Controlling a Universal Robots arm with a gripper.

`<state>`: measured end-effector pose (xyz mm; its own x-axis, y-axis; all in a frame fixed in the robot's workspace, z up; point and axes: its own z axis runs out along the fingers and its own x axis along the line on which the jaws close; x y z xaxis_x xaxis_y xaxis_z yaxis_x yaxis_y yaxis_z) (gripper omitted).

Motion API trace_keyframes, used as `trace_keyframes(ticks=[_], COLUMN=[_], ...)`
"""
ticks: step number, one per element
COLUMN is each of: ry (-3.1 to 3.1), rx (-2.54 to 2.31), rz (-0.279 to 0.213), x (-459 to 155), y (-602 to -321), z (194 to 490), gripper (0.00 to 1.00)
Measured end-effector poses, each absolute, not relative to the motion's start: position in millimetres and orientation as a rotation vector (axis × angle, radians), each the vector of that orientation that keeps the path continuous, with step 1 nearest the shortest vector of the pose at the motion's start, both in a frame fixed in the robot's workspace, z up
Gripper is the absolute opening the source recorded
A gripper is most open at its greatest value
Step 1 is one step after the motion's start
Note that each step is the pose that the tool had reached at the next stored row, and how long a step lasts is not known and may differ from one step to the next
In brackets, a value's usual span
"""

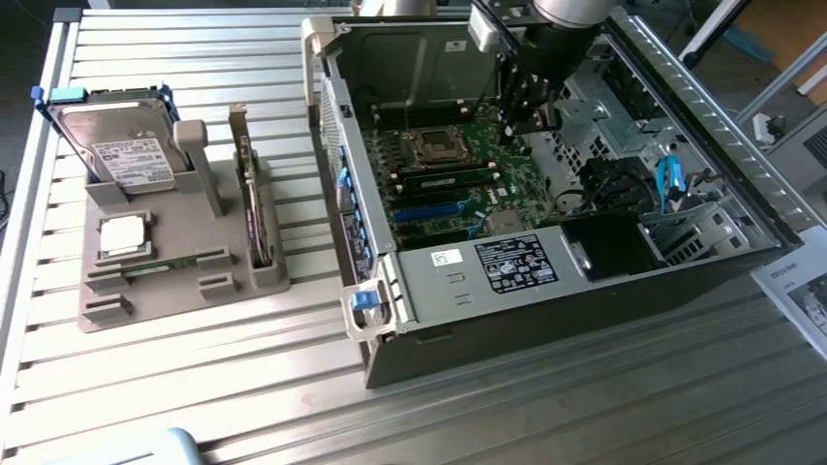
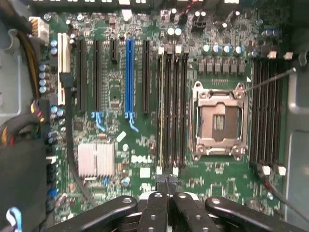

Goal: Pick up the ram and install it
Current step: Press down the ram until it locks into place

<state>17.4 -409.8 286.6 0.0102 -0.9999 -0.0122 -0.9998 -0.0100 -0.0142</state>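
Observation:
A slim green stick with dark chips, the ram (image 1: 448,180), stands edge-up in a slot of the motherboard (image 1: 517,199), between the CPU socket (image 1: 435,145) and the blue slot. In the wrist view it is a thin pale-edged line (image 2: 161,111) in the bank of long memory slots beside the socket (image 2: 218,121). My gripper (image 1: 524,118) hangs inside the open computer case, above the board. Its black fingers (image 2: 154,210) are pressed together, the gripper (image 2: 167,193) shut, just over the near end of those slots. I see nothing held between them.
A grey holder (image 1: 155,291) at the exterior view's left carries a hard drive (image 1: 123,145), a square silver chip (image 1: 123,235), an upright expansion card (image 1: 256,213) and a thin green strip (image 1: 174,263). Case walls (image 1: 375,310), a black fan (image 1: 607,184) and cables (image 2: 21,48) surround the board.

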Motion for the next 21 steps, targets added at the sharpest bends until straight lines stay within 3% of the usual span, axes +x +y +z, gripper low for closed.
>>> trace_keyframes(ticks=[14,21], ry=[2.220,2.220], rx=[-2.198,-2.199], rz=[-0.004,-0.004], x=[16.9,17.0], y=[-415.7,-411.2], z=[242.1,239.7], gripper=[0.10,0.10])
